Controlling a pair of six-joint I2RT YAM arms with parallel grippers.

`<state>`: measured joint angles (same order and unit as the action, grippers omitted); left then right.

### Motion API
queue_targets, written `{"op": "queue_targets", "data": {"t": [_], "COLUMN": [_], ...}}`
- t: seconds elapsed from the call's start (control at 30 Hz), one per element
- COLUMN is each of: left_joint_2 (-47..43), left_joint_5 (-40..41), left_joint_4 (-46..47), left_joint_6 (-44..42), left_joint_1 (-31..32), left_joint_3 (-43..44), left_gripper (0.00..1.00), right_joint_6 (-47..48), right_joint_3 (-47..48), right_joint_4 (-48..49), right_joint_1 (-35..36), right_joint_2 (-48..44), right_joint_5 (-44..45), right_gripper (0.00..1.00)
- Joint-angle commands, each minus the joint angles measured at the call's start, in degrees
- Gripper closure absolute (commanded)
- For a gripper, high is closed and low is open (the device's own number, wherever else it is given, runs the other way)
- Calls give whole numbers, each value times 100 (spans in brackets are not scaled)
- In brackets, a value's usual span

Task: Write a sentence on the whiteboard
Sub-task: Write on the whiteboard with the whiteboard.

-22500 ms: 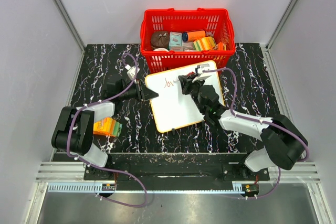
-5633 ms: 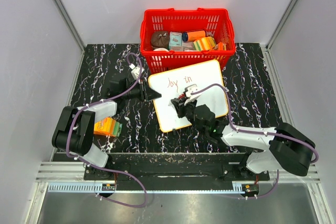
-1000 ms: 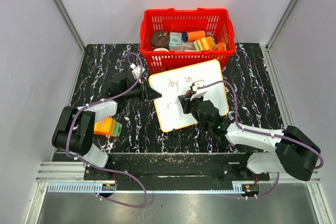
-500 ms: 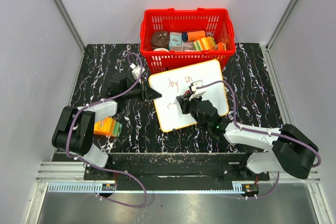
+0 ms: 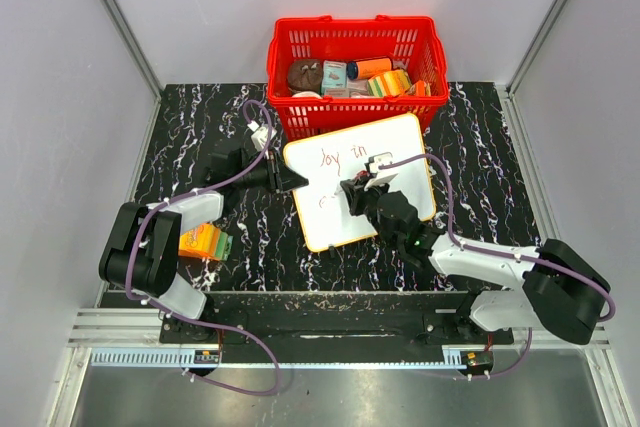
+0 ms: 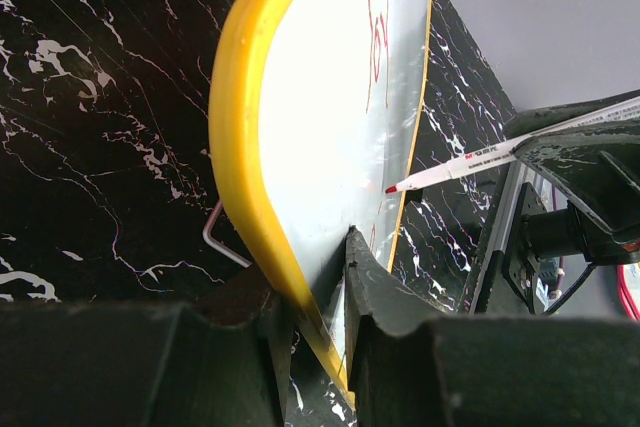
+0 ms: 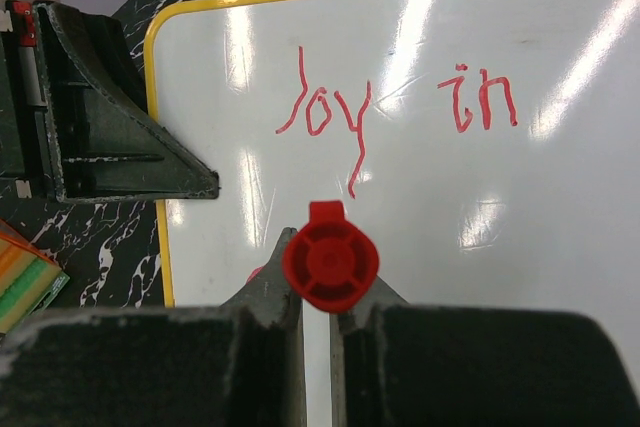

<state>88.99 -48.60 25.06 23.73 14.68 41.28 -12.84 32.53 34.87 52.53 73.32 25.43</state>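
- Red strokes make up the sentence (image 7: pixel 345 122) so far. There are two words, "joy" and "in", on one line towards the far edge of the whiteboard (image 5: pixel 325 227). The top view shows a faint mark lower left that is too small to read.
- The whiteboard sits askew on the black marbled tabletop (image 5: pixel 190 117), just in front of the red basket (image 5: pixel 350 22).
- The left end effector (image 5: pixel 285 179) is clenched on the board's yellow left rim, one finger on each face. I judge this is to stop the board sliding under the pen's pressure.
- The right end effector (image 7: pixel 315 297) grasps the marker (image 6: pixel 460 162), with its red butt end towards the wrist camera and its tip aimed at the board below "joy". That placement suits starting a second line. I cannot tell whether the tip touches the surface.
- Count: one whiteboard, one marker, two written words, two arms, one basket and one stack of coloured sponges. The stack lies beside the left arm, well apart from the board.
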Motion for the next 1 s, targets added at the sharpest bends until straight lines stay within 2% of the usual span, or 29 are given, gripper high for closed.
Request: {"op": "queue_targets", "data": {"t": [0.0, 0.97], "left_joint_2": [180, 163], "left_joint_5": [773, 782], "left_joint_4": [-379, -405], "left_joint_6": [-1151, -1168], "left_joint_1": [158, 158], "left_joint_3": [-6, 3], "left_gripper": [100, 100], "right_joint_6": [-34, -201], "right_joint_3": [16, -89], "right_joint_4": [213, 37], "right_joint_1": [-59, -59], "right_joint_2": [-20, 25], "right_joint_5": [217, -442], "right_gripper": [100, 100]}}
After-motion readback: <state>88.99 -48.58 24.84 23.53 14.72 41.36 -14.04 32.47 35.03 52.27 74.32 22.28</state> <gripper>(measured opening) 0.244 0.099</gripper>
